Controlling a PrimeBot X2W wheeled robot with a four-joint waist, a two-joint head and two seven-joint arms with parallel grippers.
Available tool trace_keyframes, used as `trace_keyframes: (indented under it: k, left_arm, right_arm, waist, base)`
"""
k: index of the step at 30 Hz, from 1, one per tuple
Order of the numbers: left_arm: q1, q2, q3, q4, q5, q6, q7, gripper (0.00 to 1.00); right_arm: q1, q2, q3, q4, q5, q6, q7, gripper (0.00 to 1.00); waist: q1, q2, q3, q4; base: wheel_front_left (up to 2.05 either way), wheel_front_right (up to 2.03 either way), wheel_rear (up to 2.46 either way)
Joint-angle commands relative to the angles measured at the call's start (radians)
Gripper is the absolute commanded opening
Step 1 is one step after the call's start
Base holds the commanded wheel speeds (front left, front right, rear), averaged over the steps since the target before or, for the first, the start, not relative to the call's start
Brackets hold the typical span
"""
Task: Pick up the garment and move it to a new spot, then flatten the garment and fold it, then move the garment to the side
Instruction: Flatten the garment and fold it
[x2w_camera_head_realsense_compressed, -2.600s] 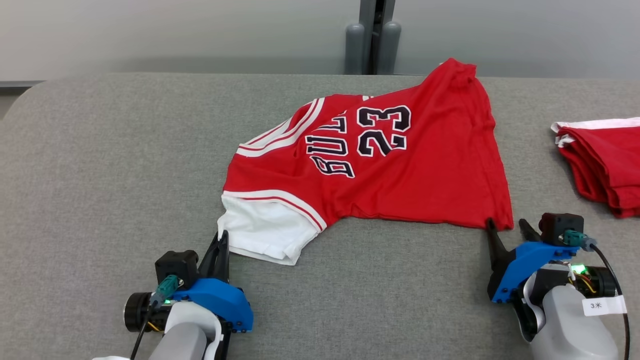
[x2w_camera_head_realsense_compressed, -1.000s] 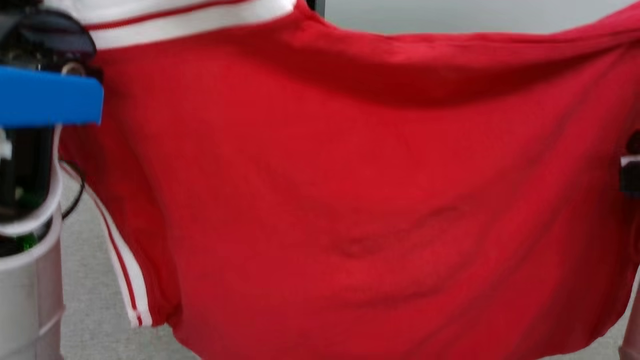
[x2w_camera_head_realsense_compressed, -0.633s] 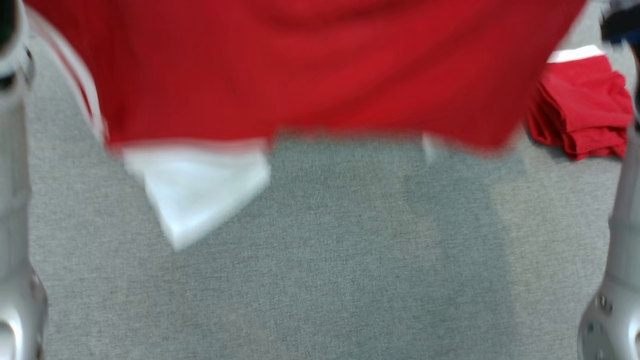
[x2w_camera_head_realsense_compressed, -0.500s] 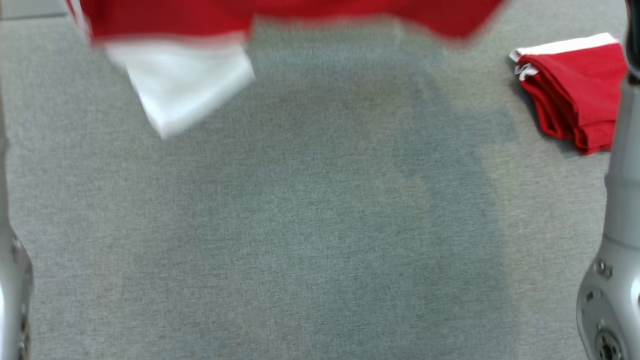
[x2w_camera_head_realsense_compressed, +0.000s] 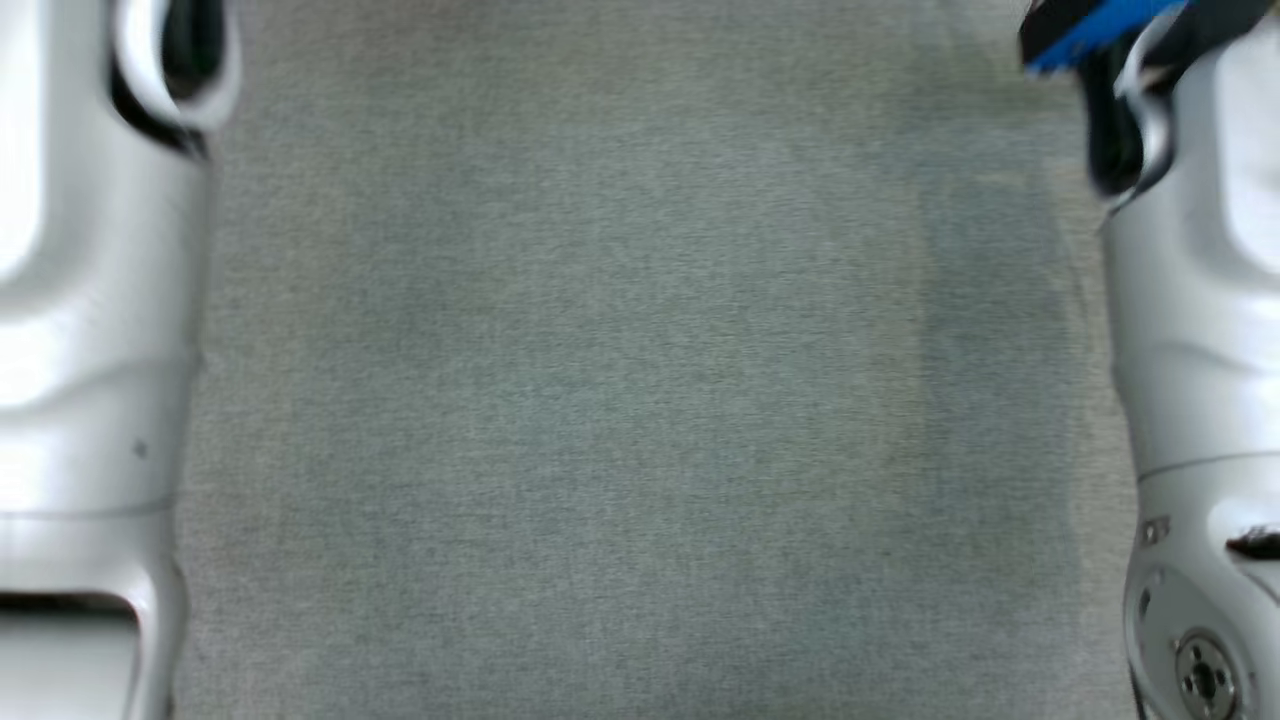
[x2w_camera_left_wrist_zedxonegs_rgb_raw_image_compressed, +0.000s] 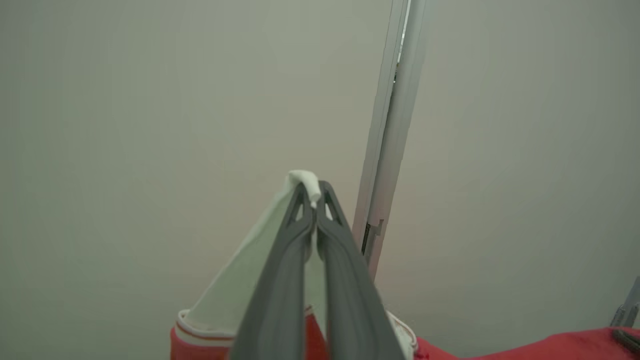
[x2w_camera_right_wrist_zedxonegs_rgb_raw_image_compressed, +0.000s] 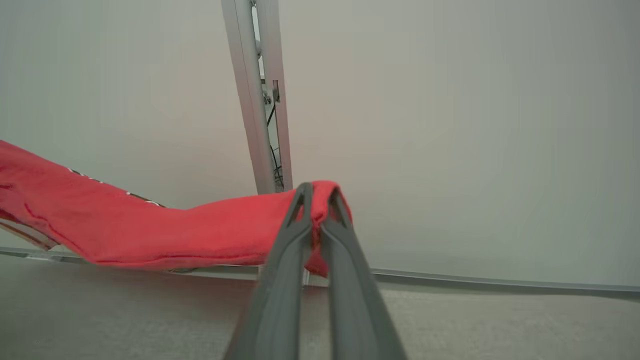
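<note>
Your left gripper (x2w_camera_left_wrist_zedxonegs_rgb_raw_image_compressed: 312, 197) has its two fingers pressed together on a fold of the white sleeve (x2w_camera_left_wrist_zedxonegs_rgb_raw_image_compressed: 235, 300), and a small tuft of cloth pokes out past the tips. From that pinch the sleeve falls away toward 7 o'clock in the left wrist view, ending in its red and white trim at the bottom edge.

Your right gripper (x2w_camera_right_wrist_zedxonegs_rgb_raw_image_compressed: 320, 195) is likewise clamped, this time on a bunched corner of the red jersey (x2w_camera_right_wrist_zedxonegs_rgb_raw_image_compressed: 150, 230). In the right wrist view the cloth runs from the tips out toward 9 o'clock as a sagging band. A few dark marks on it are probably the printed lettering, though they are too small to read.

The jersey hangs in the air between your two grippers, clear of the grey table (x2w_camera_head_realsense_compressed: 640, 400). Holding two opposite ends apart lets the weight of the cloth pull it open, which should help when you lay it flat.

Beyond both sets of tips stands a pale wall, with a grey post (x2w_camera_left_wrist_zedxonegs_rgb_raw_image_compressed: 390, 150) rising toward 12 o'clock.

In the head view your left forearm (x2w_camera_head_realsense_compressed: 90, 300) stands at 9 o'clock and your right forearm (x2w_camera_head_realsense_compressed: 1200, 300) at 3 o'clock. Between them the table gives you room to lay the jersey down.
</note>
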Motion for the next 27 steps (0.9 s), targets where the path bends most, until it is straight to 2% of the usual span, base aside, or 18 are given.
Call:
trace_keyframes:
  k: [1, 5, 9, 15, 20, 27]
  left_arm:
    - [0.049, -0.007, 0.001, 0.007, -0.018, -0.01, -0.029, 0.0]
    - [0.175, -0.011, 0.017, -0.012, -0.059, -0.027, -0.083, 0.0]
    - [0.308, -0.004, 0.038, -0.076, -0.095, -0.037, -0.117, 0.0]
    - [0.552, -0.009, 0.067, -0.209, -0.133, -0.042, -0.137, 0.0]
    - [0.782, 0.001, 0.069, -0.345, -0.129, -0.029, -0.141, 0.0]
    - [1.078, 0.031, 0.042, -0.583, -0.131, 0.028, -0.079, 0.0]
  right_arm:
    - [0.03, 0.0, 0.0, 0.043, 0.016, 0.0, -0.034, 0.0]
    - [0.079, 0.0, 0.012, 0.093, 0.047, 0.0, -0.084, 0.0]
    - [0.159, 0.0, 0.039, 0.065, 0.11, 0.0, -0.097, 0.0]
    - [0.379, 0.001, 0.075, -0.13, 0.244, 0.0, -0.098, 0.0]
    - [0.597, 0.0, 0.129, -0.296, 0.337, 0.0, -0.099, 0.0]
    - [0.905, 0.0, 0.128, -0.532, 0.406, 0.0, -0.055, 0.0]
  waist:
    - [-0.0003, 0.0, 0.013, 0.018]
    - [-0.0003, 0.0, 0.008, 0.021]
    - [-0.0003, 0.0, -0.015, 0.016]
    - [-0.0003, 0.0, -0.11, 0.009]
    - [-0.0003, 0.0, -0.216, 0.0]
    - [-0.0003, 0.0, -0.355, 0.011]
  base:
    - [0.0, 0.0, 0.0]
    - [0.0, 0.0, 0.0]
    - [0.0, 0.0, 0.0]
    - [0.0, 0.0, 0.0]
    - [0.0, 0.0, 0.0]
    - [0.0, 0.0, 0.0]
